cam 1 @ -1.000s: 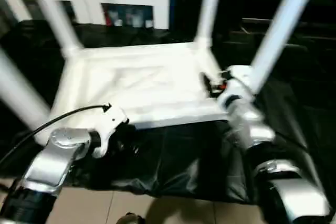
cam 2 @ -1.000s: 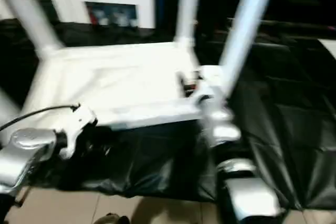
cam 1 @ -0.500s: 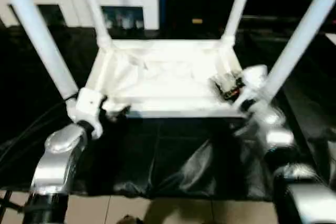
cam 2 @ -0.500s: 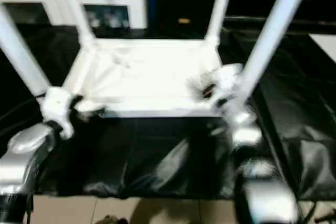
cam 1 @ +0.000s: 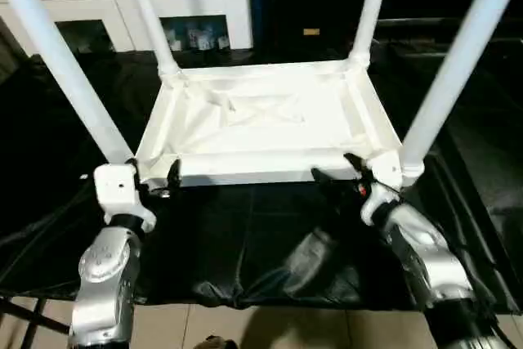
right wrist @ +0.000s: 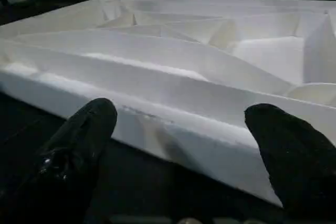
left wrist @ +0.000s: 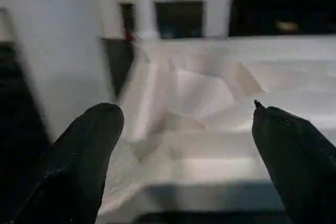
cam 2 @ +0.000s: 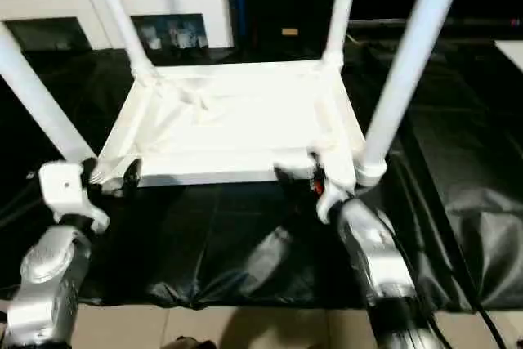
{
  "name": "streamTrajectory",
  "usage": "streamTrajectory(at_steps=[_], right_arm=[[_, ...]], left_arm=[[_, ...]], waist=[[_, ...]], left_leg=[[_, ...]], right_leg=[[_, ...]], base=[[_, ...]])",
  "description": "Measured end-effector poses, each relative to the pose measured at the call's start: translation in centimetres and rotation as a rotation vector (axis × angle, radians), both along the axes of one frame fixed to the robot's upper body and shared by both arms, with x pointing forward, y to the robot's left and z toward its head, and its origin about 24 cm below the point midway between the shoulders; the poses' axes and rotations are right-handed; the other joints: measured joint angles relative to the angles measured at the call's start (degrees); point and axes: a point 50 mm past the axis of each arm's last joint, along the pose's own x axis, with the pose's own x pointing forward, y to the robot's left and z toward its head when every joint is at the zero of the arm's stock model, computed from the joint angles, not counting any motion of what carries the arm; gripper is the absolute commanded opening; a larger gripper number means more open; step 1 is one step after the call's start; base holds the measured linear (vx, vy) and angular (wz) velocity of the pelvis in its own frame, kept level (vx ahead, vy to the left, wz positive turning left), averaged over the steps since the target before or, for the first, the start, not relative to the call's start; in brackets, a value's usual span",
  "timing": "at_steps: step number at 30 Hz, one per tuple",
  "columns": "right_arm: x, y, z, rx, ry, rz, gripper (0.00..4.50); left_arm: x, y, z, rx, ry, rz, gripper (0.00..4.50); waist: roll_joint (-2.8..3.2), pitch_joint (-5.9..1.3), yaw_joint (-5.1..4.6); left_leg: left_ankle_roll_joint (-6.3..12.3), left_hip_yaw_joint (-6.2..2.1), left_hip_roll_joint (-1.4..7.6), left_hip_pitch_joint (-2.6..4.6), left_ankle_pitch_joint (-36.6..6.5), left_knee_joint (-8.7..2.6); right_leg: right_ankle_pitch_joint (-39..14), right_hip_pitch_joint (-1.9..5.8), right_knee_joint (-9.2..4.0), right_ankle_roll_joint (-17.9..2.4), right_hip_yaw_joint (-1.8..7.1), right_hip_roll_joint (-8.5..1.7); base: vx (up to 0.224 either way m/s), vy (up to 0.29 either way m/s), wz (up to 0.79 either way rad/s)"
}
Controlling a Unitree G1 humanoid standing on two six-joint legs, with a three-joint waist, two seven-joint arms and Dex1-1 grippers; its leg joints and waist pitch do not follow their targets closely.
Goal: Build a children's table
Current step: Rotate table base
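The white tabletop (cam 1: 261, 120) lies upside down on a black sheet, ribbed underside up. Four white legs stand in its corner sockets: near-left leg (cam 1: 65, 71), far-left leg (cam 1: 151, 18), far-right leg (cam 1: 369, 6), near-right leg (cam 1: 458, 63). My left gripper (cam 1: 163, 179) sits at the near-left corner, open, with the corner and rim ahead between its fingers (left wrist: 89, 145). My right gripper (cam 1: 339, 171) is open at the near edge beside the near-right socket. The rim (right wrist: 173, 108) runs across in front of its fingers (right wrist: 84, 140).
A white cabinet with glass doors (cam 1: 188, 6) stands at the back left. The black sheet (cam 1: 270, 243) covers the work table around the tabletop, wrinkled near me. Bare tiles (cam 1: 270, 328) show at the nearest edge. The upright legs rise close to both forearms.
The head view has shifted and steadied. My left gripper has come up to the near-left corner. My right gripper has dropped back from inside the near-right corner to the near edge.
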Motion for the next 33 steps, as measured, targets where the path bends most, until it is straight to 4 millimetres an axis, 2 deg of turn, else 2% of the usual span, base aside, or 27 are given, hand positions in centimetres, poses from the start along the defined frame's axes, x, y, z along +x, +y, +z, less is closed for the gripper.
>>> streamTrajectory(at_steps=[3, 7, 10, 13, 16, 19, 20, 21, 24, 26, 27, 29, 33], right_arm=[[-0.8, 0.0, -0.4, -0.019, 0.038, 0.022, 4.45], [-1.9, -0.2, -1.4, -0.051, 0.118, 0.037, 4.45], [-1.9, -0.1, -0.9, -0.057, 0.107, 0.038, 4.45], [-1.7, -0.1, -0.4, -0.063, 0.095, 0.04, 4.45], [-1.7, -0.4, 0.0, -0.08, 0.085, 0.05, 4.45], [-1.5, -0.5, 0.6, -0.085, 0.067, 0.076, 4.45], [-1.4, -0.3, 1.0, -0.079, 0.054, 0.083, 4.45], [-1.3, -0.2, 1.2, -0.078, 0.044, 0.084, 4.45], [-0.7, -0.1, 2.3, -0.077, 0.023, 0.107, 4.45], [-0.7, -0.1, 2.7, -0.068, 0.019, 0.134, 4.45], [-0.7, -0.1, 2.8, -0.067, 0.015, 0.137, 4.45], [-0.7, 0.1, 2.8, -0.058, 0.013, 0.144, 4.45], [-0.8, 0.5, 2.7, -0.037, 0.014, 0.15, 4.45]], left_arm=[[-0.1, 0.7, -0.2, -0.007, 0.004, 0.079, 4.5], [-0.2, 0.7, -0.3, -0.02, 0.002, 0.111, 4.5], [-0.7, 0.8, -0.3, -0.026, -0.004, 0.128, 4.5], [-0.9, 1.0, -0.4, -0.032, -0.009, 0.163, 4.5], [-1.1, 1.6, -0.1, -0.04, -0.037, 0.223, 4.5], [-1.4, 0.9, 0.0, -0.077, -0.051, 0.191, 4.5], [-1.8, 0.5, -0.2, -0.072, -0.048, 0.164, 4.5], [-1.9, 0.1, -0.3, -0.071, -0.046, 0.141, 4.5], [-2.7, -0.3, -0.6, -0.062, -0.043, 0.116, 4.5], [-3.3, 0.1, -0.2, -0.046, -0.058, 0.126, 4.5], [-3.5, 0.3, 0.0, -0.037, -0.065, 0.136, 4.5], [-3.7, 1.5, 0.6, -0.005, -0.088, 0.179, 4.5], [-4.1, 3.5, 2.0, 0.047, -0.133, 0.245, 4.5]], waist=[[0.4, -0.08, -0.77], [0.78, -0.14, -1.25], [1.14, -0.24, -1.79], [1.09, -0.28, -2.15], [0.59, -0.31, -2.16], [-0.09, -0.37, -2.07], [-0.87, -0.32, -2.07], [-1.25, -0.37, -1.98], [-3.39, -0.54, -1.98], [-4.57, -0.61, -1.66], [-4.93, -0.6, -1.4], [-5.19, -0.62, -0.78], [-5.2, -0.62, -0.14]], left_leg=[[-0.01, -0.04, 0.0, -0.01, 0.0, -0.14], [-0.01, -0.1, -0.02, -0.05, 0.0, -0.12], [-0.01, -0.1, -0.1, -0.08, 0.0, -0.11], [-0.01, -0.11, -0.13, -0.13, 0.0, -0.1], [-0.01, -0.13, -0.14, -0.17, 0.0, -0.09], [0.0, -0.1, -0.15, -0.21, 0.0, -0.07], [0.0, -0.06, -0.15, -0.24, 0.0, -0.09], [0.0, -0.07, -0.13, -0.24, 0.0, -0.08], [-0.02, -0.04, 0.08, -0.36, 0.0, -0.08], [-0.03, 0.06, 0.18, -0.31, 0.0, -0.07], [-0.04, 0.08, 0.22, -0.32, 0.0, -0.07], [-0.04, 0.19, 0.25, -0.31, 0.0, -0.03], [-0.05, 0.29, 0.24, -0.27, 0.0, -0.02]], right_leg=[[0.0, -0.09, 0.0, 0.1, -0.02, 0.03], [0.0, -0.21, -0.02, 0.1, -0.02, 0.04], [0.0, -0.21, -0.08, 0.1, 0.03, 0.0], [0.0, -0.2, -0.09, 0.1, 0.02, -0.02], [0.0, -0.21, -0.09, 0.2, 0.02, -0.03], [0.0, -0.21, -0.14, 0.2, 0.05, -0.06], [0.0, -0.28, -0.13, 0.3, 0.08, -0.07], [0.0, -0.31, -0.08, 0.3, 0.07, -0.07], [0.0, -0.44, -0.11, 0.5, 0.02, 0.05], [0.0, -0.42, -0.13, 0.5, 0.02, 0.1], [0.0, -0.42, -0.18, 0.5, 0.02, 0.12], [0.0, -0.41, -0.23, 0.5, 0.09, 0.13], [0.0, -0.4, -0.23, 0.5, 0.16, 0.12]], base=[[0.0, 0.0, 0.0], [0.0, 0.0, 0.0], [0.0, 0.0, 0.0], [0.0, 0.0, 0.0], [0.0, 0.0, 0.0], [0.0, 0.0, 0.0], [0.0, 0.0, 0.0], [0.0, 0.0, 0.0], [0.0, 0.0, 0.0], [0.0, 0.0, 0.0], [0.0, 0.0, 0.0], [0.0, 0.0, 0.0], [0.0, 0.0, 0.0]])
